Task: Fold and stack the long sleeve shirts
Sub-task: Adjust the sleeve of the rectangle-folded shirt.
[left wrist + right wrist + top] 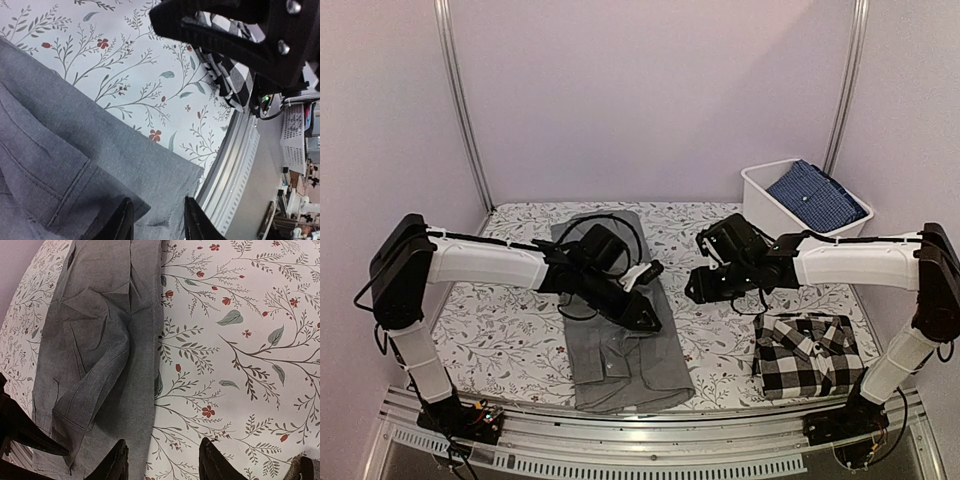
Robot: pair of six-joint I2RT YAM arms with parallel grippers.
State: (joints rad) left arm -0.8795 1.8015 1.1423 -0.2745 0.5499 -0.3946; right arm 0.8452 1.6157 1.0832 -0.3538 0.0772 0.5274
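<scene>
The jaws of the left gripper (156, 212) stand parted over the grey shirt (620, 350), with nothing pinched between them. On the right gripper (162, 455) the jaws are likewise apart and empty, over that shirt's 3 o'clock edge. The grey shirt lies partly folded mid-desk (500, 330), running from 12 to 6 o'clock. The checked shirt (807, 352) sits folded at 4 o'clock, well apart from the grey shirt, and a white bin (760, 190) stands at 2 o'clock.
</scene>
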